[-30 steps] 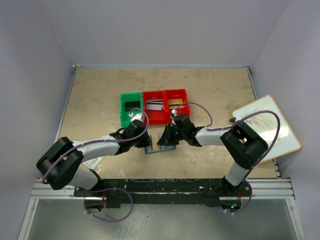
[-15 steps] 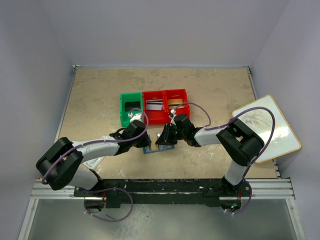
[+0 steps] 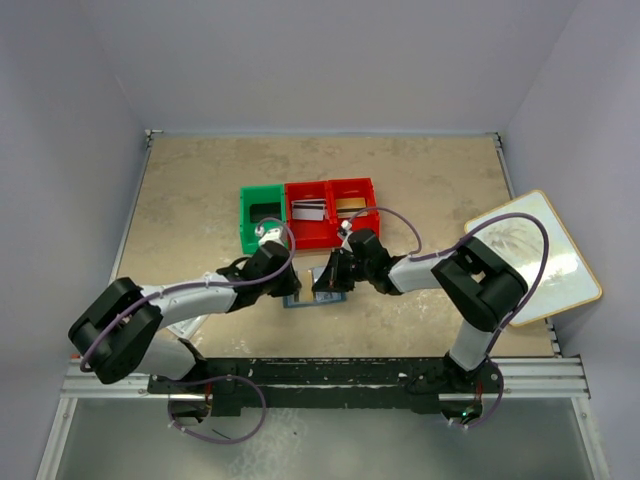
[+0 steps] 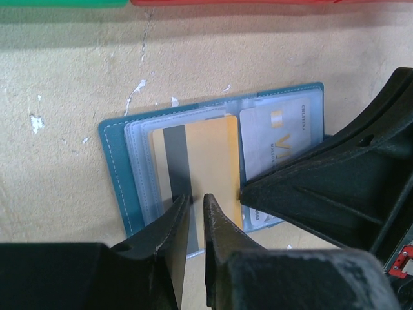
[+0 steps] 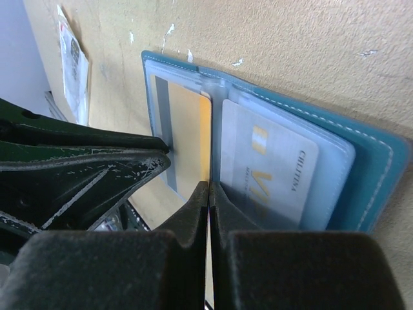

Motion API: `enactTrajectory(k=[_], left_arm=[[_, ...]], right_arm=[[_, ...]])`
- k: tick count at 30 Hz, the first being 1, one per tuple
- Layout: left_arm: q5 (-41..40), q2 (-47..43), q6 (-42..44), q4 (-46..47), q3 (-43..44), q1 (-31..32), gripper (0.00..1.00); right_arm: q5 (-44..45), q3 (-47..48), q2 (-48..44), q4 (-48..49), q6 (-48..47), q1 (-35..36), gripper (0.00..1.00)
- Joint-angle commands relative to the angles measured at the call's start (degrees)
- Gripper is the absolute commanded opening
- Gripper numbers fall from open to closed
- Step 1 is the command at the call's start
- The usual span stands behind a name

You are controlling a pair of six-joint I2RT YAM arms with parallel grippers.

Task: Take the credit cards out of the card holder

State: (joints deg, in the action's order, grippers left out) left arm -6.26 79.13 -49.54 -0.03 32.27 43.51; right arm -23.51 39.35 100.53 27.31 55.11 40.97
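Observation:
The card holder (image 4: 113, 161) lies open and flat on the table, a blue wallet with clear sleeves. A gold credit card (image 4: 210, 155) with a dark stripe lies on its left half. A silver-grey card (image 4: 281, 132) sits in the right sleeve. My left gripper (image 4: 195, 200) rests its tips on the gold card's near part, the jaws all but shut with only a thin slit and nothing gripped. My right gripper (image 5: 209, 187) is shut and empty. Its tips sit at the wallet's fold, between the gold card (image 5: 190, 135) and the silver card (image 5: 271, 168). From above, both grippers (image 3: 295, 285) (image 3: 322, 283) hide most of the wallet (image 3: 300, 300).
A green bin (image 3: 262, 217) and two red bins (image 3: 312, 215) (image 3: 352, 205) stand just beyond the wallet, cards lying in the red ones. A white packet (image 5: 72, 64) lies on the table left of the wallet. A wood-edged white board (image 3: 530, 255) overhangs the table's right side.
My right gripper has closed at the wallet's fold. Both grippers and the wallet have shifted slightly to the left.

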Motion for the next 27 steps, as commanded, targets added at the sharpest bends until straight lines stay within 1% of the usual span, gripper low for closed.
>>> enactTrajectory(k=[1,5,8,11,16,18,23,27], left_arm=[[-2.20,-2.27,0.32,-6.58,-1.62,-0.01,0.14],[-2.41,-4.29,0.67,-6.64,-1.47,-0.07,0.20],[-1.20,-3.05,1.55,-5.52,-1.13,-0.11,0.19],[0.57,-0.58,1.69,-4.10,-1.01,-0.08,0.17],[0.67,1.06,1.01,-4.21,-1.60,-0.04,0.13],[0.85,0.94,1.00,-4.26,-2.12,-0.08,0.11],[2.01,1.02,1.75,-4.19,-3.05,-0.04,0.04],[2.69,1.02,2.01,-3.47,-3.40,0.01,0.00]], right_arm=[[0.69,-0.38,-1.84,0.87,0.92,0.02,0.00],[0.57,-0.71,-1.25,0.73,1.27,-0.06,0.00],[0.28,-0.56,-0.88,0.70,1.23,-0.07,0.00],[0.19,-0.13,-0.78,0.16,1.06,-0.09,0.00],[-0.26,0.54,-0.63,0.13,0.65,-0.10,0.15],[-0.90,0.54,-0.24,1.35,0.78,-0.10,0.19],[-0.46,1.13,1.13,2.57,0.56,-0.08,0.23],[2.59,3.63,2.18,0.14,-1.45,0.36,0.22]])
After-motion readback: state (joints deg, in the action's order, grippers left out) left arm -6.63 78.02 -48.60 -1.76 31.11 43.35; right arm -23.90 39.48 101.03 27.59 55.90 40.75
